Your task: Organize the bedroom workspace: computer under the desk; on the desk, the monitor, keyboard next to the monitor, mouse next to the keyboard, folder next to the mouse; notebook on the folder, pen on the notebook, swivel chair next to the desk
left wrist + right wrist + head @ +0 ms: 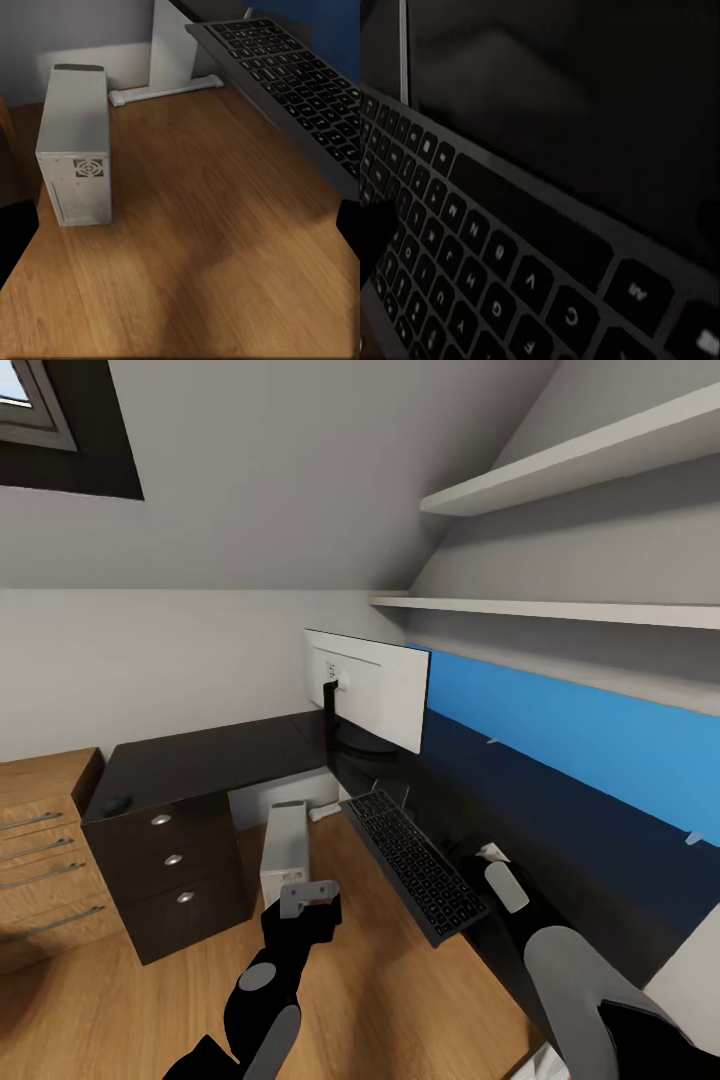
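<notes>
A: Where is the slim black keyboard with the thin grey edge now?

B: It lies at the front edge of the glossy black L-shaped worktop, with its near part hanging over the wooden floor. It is in front of the wide monitor with the white back. The right tool is at its near right corner, but I cannot tell if its jaws are apart or clamped on the keyboard; the right wrist view is too dark and close.

A: And the left tool?

B: It hangs over the floor, near the small grey-white tower computer, which stands beside the white desk leg. Dark tips show at both sides of the left wrist view, so I judge the jaws stand apart, holding nothing.

A: How will the keyboard handle?

B: I think it is light, stiff and thin. The keys are loose parts and the smooth casing can slip. Better to take it at the long edge, or push it flat along the worktop.

A: Any writing?

B: Only key letters; I believe A, C, V and G, not clearly. No brand can be read. A small black mouse lies at the far left end of the worktop.
</notes>
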### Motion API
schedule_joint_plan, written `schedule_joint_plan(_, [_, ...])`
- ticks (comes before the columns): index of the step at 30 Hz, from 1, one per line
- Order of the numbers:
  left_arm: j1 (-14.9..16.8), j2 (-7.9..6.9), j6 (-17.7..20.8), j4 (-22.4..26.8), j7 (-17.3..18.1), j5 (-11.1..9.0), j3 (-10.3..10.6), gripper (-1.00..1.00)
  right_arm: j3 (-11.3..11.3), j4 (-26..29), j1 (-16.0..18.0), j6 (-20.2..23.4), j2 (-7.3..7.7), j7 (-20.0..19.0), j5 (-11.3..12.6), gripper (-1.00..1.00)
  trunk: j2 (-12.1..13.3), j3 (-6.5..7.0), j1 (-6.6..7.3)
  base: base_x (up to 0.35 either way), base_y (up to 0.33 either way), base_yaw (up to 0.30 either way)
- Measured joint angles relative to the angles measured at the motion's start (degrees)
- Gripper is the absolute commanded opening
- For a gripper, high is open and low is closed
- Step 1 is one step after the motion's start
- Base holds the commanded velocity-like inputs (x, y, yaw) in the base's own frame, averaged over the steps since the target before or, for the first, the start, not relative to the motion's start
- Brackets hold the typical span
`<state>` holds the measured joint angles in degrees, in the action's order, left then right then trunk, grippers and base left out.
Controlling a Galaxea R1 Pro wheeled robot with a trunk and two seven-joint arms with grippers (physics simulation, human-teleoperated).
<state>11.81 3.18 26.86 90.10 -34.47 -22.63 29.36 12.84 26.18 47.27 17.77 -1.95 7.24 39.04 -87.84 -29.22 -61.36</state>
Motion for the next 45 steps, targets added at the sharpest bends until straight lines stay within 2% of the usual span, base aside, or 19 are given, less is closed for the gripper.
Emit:
schedule_joint_plan(28, [0.0,0.0,0.0,0.0,0.0,0.0,0.0,1.0,0.1,0.2,0.0,-0.4,-0.03,-0.2,-0.1,1.0,0.0,0.0,0.0,-0.018,0.016,0.0])
schedule_joint_plan(37, [0.0,0.0,0.0,-0.1,0.1,0.0,0.0,1.0,-0.6,4.2,0.0,-3.8,0.08,-0.6,-0.5,1.0,0.0,0.0,0.0,0.0,0.0,0.0])
schedule_joint_plan(45, [0.0,0.0,0.0,-0.1,0.1,0.0,0.0,1.0,-1.4,10.3,-0.9,-4.5,0.1,-1.1,-4.1,1.0,0.0,0.0,0.0,0.0,0.0,0.0])
